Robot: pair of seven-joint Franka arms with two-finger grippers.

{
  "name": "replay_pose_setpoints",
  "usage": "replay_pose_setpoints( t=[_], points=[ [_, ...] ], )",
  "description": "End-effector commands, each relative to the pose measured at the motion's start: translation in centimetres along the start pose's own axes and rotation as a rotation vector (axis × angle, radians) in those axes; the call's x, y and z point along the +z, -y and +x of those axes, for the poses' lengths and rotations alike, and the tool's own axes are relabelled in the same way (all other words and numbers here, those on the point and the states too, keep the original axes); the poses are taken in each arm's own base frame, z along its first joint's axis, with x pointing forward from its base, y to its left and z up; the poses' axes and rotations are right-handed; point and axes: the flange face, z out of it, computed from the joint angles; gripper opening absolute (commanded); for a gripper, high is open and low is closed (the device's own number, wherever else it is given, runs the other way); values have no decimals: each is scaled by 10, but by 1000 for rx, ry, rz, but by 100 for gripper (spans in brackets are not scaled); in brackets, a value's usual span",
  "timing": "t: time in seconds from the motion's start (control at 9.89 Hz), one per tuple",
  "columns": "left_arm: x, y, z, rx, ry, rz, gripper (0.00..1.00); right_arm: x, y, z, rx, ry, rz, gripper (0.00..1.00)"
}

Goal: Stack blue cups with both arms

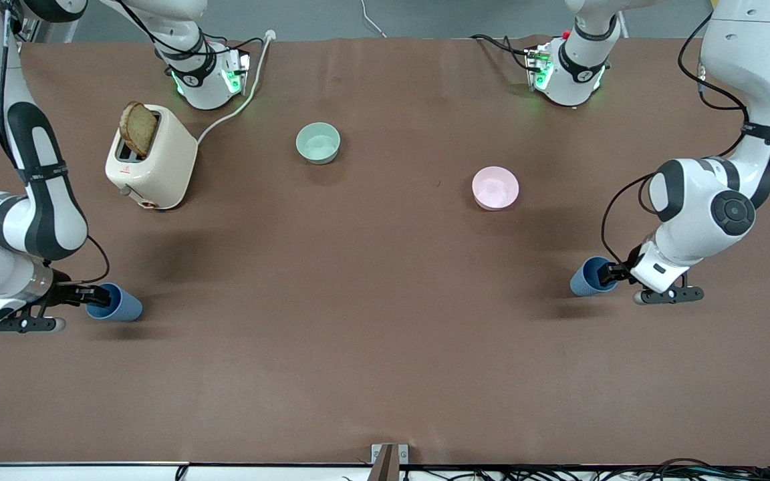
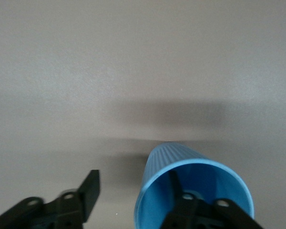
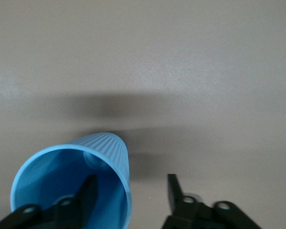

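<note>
Two blue cups stand upright on the brown table. One blue cup [image 1: 117, 304] is at the right arm's end, its mouth facing my right gripper [image 1: 93, 294]. In the right wrist view the right gripper [image 3: 131, 191] is open, with one finger inside the cup [image 3: 97, 152] and the other outside its wall. The other blue cup [image 1: 589, 277] is at the left arm's end, its mouth facing my left gripper [image 1: 611, 272]. In the left wrist view the left gripper [image 2: 133, 191] is open and straddles the cup's [image 2: 174, 160] wall the same way.
A cream toaster [image 1: 154, 164] with a slice of toast sticking up stands near the right arm's base, its cable trailing toward the base. A mint-green bowl [image 1: 318, 143] and a pink bowl [image 1: 495, 188] sit mid-table, farther from the front camera than the cups.
</note>
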Motion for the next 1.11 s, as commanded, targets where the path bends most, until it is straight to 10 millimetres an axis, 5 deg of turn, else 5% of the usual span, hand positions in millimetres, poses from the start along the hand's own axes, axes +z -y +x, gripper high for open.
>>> replay_pose_setpoints(
  t=[0.0,0.1,0.4,0.61,0.81,1.01],
  points=[
    [23,-4,-9,-6,13,-8,10,-3,0,2,-9,-13,9,0],
    [22,-6,-7,-7,8,-10,0,-3,-2,1,-9,-11,10,0],
    [-8,-9,13,-55,-47,-14,0,-39,5,2,-14,-16,10,0],
    [-37,-80,15,-139,-30,-66,0,-93,14,1,-22,-23,13,1],
    [-73,-194,7,-286,17,-138,0,-152,22,-13,-29,-3,21,1],
    [-70,-304,-29,-401,69,-163,0,-207,33,-37,-12,32,80,1]
  ],
)
